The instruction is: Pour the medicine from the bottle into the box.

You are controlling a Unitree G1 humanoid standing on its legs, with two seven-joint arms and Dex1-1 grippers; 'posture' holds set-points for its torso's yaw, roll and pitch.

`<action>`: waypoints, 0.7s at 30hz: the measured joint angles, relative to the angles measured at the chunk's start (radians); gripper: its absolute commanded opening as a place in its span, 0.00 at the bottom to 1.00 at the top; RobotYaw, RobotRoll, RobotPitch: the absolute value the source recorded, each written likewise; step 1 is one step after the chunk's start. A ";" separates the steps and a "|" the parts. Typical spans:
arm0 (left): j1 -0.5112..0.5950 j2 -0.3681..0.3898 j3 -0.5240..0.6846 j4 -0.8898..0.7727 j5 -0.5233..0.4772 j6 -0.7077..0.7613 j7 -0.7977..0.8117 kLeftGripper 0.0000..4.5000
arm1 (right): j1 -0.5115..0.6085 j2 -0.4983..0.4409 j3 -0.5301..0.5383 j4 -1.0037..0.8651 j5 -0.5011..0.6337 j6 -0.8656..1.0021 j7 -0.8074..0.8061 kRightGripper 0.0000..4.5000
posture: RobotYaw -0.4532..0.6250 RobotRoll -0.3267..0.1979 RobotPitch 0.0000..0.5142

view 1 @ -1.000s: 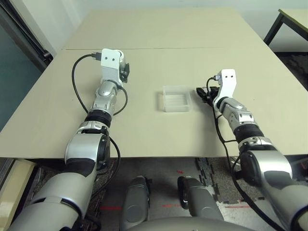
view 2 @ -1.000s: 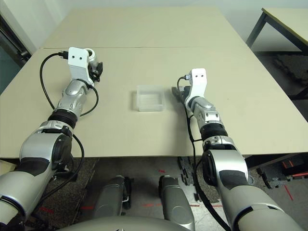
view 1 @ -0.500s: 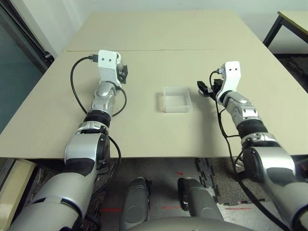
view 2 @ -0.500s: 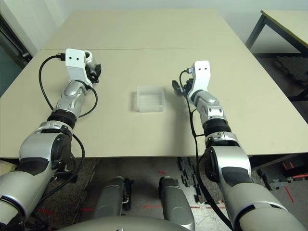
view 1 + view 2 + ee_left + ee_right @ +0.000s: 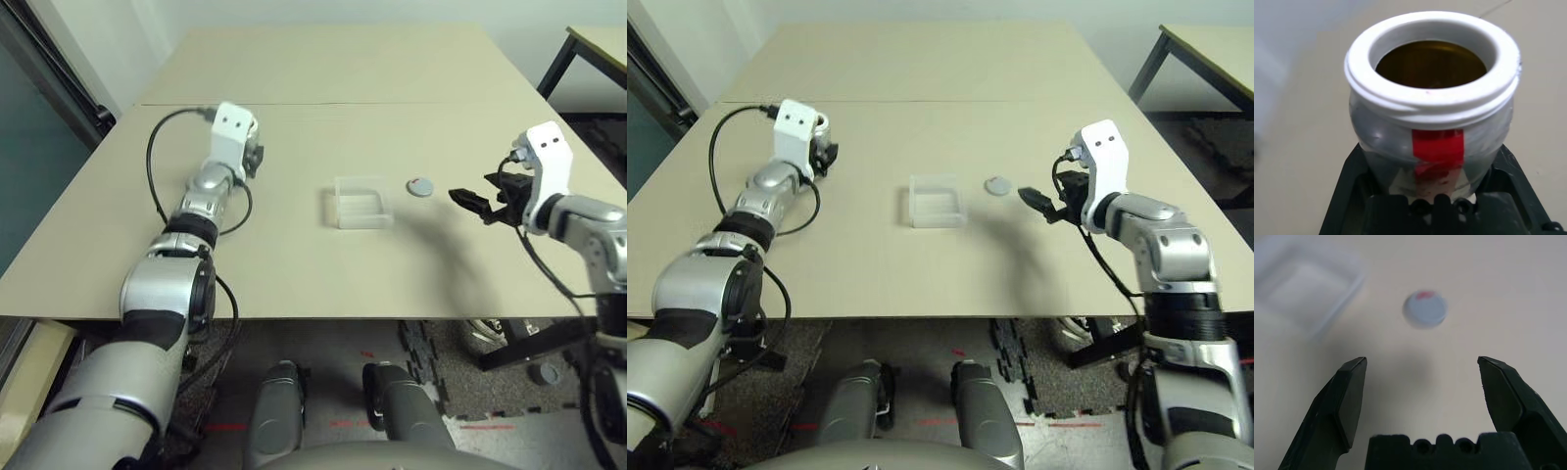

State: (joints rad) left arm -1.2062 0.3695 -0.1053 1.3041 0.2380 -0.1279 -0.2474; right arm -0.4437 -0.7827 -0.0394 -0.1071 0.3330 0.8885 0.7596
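The small silvery-grey cylindrical bottle (image 5: 1432, 105), with its white rim and a strip of red tape down the front, sits pinched between the two black fingers of the left gripper (image 5: 1432, 196), held above the far left of the beige table (image 5: 294, 245) with its mouth uncovered, apparently so it can be carried over and tipped. Its round grey cap (image 5: 420, 186) with a red mark lies flat on the table just to the right of the shallow square box of clear plastic (image 5: 361, 202), close beside it but not touching, out of the pouring path. The box stands near the table's middle, well apart from the bottle, so the pour has not begun. The right gripper (image 5: 1422, 382) hangs above the table to the right of the cap, fingers spread wide and holding nothing. Inside the bottle only a dim amber-brown hollow shows; whether any pellets lie there cannot be made out. From the head views the wrist housing largely hides the bottle.
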 measured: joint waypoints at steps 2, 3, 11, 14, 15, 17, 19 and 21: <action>-0.027 -0.005 -0.071 0.009 0.073 -0.025 0.002 0.56 | -0.001 0.000 0.054 -0.028 0.007 0.013 0.036 1.00 | 0.37 0.62 0.15; -0.036 -0.010 -0.103 0.011 0.103 -0.034 0.003 0.56 | -0.001 0.002 0.078 -0.033 0.007 0.015 0.046 1.00 | 0.37 0.62 0.15; -0.174 -0.067 -0.485 0.052 0.485 -0.128 0.101 0.56 | -0.098 0.022 0.267 0.032 -0.086 -0.030 0.075 1.00 | 0.35 0.62 0.11; -0.249 -0.093 -0.626 0.050 0.629 -0.167 0.183 0.56 | -0.132 0.052 0.294 0.051 -0.108 -0.055 0.082 1.00 | 0.35 0.62 0.10; -0.271 -0.103 -0.678 0.050 0.682 -0.180 0.223 0.56 | -0.136 0.060 0.303 0.062 -0.115 -0.063 0.084 1.00 | 0.35 0.62 0.10; -0.283 -0.116 -0.739 0.050 0.745 -0.190 0.271 0.56 | -0.138 0.070 0.308 0.080 -0.127 -0.068 0.084 1.00 | 0.34 0.62 0.09; -0.283 -0.128 -0.811 0.054 0.814 -0.201 0.308 0.56 | -0.141 0.081 0.310 0.097 -0.139 -0.072 0.084 1.00 | 0.34 0.62 0.09; -0.285 -0.142 -0.880 0.055 0.882 -0.207 0.346 0.56 | -0.151 0.096 0.313 0.114 -0.148 -0.074 0.084 1.00 | 0.33 0.62 0.10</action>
State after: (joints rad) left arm -1.4908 0.2275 -0.9854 1.3594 1.1202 -0.3349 0.0986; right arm -0.5945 -0.6865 0.2736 0.0072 0.1846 0.8149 0.8437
